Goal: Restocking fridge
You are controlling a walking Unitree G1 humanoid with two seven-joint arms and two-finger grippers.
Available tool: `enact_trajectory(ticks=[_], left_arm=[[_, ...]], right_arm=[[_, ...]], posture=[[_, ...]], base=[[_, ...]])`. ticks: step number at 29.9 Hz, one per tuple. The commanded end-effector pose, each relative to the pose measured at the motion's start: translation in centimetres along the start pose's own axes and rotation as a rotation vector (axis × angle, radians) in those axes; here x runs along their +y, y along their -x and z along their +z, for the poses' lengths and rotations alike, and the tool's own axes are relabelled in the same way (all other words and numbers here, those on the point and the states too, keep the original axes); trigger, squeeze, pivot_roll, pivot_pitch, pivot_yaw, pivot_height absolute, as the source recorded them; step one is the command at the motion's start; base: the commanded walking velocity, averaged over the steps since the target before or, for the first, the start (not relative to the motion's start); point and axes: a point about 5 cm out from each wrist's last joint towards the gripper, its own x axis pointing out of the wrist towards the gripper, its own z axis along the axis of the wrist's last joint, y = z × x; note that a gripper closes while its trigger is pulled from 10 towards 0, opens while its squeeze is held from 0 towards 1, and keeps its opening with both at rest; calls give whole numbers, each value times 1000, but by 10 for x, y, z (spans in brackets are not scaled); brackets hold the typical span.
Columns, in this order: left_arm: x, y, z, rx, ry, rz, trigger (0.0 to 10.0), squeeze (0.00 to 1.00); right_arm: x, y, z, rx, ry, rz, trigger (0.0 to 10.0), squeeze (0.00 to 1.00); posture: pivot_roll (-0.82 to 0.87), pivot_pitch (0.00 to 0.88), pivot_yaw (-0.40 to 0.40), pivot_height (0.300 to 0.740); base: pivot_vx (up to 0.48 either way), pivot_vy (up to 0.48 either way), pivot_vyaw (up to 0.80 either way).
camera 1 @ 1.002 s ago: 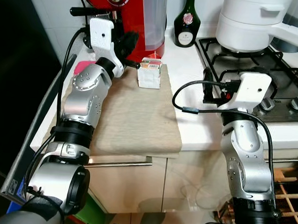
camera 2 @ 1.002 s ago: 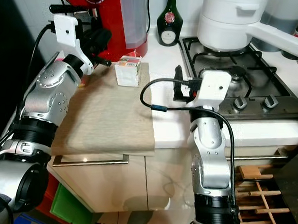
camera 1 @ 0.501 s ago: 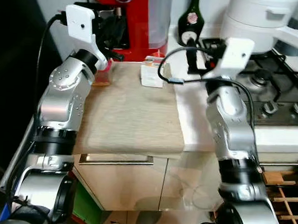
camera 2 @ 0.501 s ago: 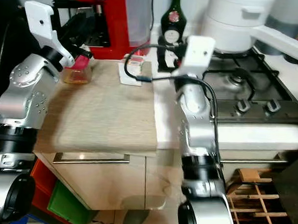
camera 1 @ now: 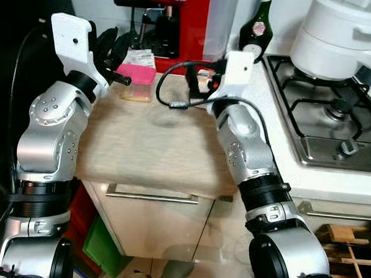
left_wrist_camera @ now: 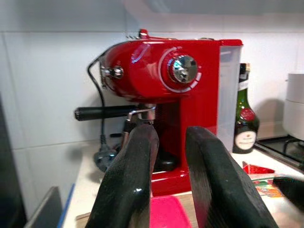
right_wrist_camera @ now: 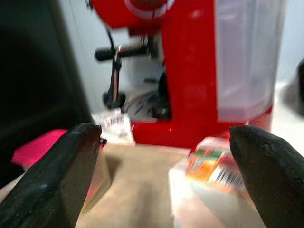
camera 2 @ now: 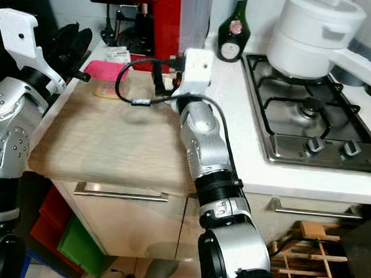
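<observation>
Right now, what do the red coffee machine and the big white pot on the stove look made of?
The red coffee machine looks like glossy plastic or painted metal; highlights shine on its curved body, and its knob looks chromed. The big white pot looks like smooth enamel or coated metal, judging by its soft, even sheen; I cannot tell which.

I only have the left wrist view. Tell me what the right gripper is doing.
Observer: The right gripper is open, fingers wide apart, pointing at a small carton on the wooden board.
Operator: Report whether it touches the carton.
Observer: It seems not; in the right wrist view the carton lies beyond the fingertips, apart from both.
Operator: Say what is right of the board.
Observer: A gas hob carrying a white pot.
</observation>
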Motion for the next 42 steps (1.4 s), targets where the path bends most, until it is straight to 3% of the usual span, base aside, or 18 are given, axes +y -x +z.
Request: enact_trajectory(ticks=[1,5,10,13,15,19,25,30,42], left_arm=[[-4,-1,7,-7,-10,-31,10000,0],[-3,-2,8,2,-22,-43,10000,0],[0,-2,12,23,-35,-51,10000,0],[0,-2,12,29,-41,-57,10000,0],[0,-3,14,31,-46,-60,10000,0],[-1,-2,15,34,-40,-62,10000,0],[-6,-4,12,38,-16,-80,10000,0],[-12,-10,9,34,8,-103,10000,0],[-21,-25,6,12,52,-135,10000,0]], right_arm=[[2,-5,-1,21,-29,14,10000,0],[-1,-8,-4,43,-31,-3,10000,0],[-8,-13,-11,119,-170,-24,10000,0],[-7,-13,-17,166,-206,-5,10000,0],[-7,-8,-27,223,-224,32,10000,0],[-7,-1,-33,231,-239,69,10000,0],[-5,32,-48,266,-156,96,10000,0],[-9,52,-44,261,-106,67,10000,0],[-25,65,-12,120,6,-33,10000,0]], posture=[[213,0,14,740],[220,0,32,740],[236,0,56,740],[239,0,58,740],[239,0,58,740],[230,0,59,740],[179,0,69,740],[130,0,86,740],[59,0,123,740]], base=[[0,0,0],[0,0,0],[0,0,0],[0,0,0],[0,0,0],[0,0,0],[0,0,0],[0,0,0],[0,0,0]])
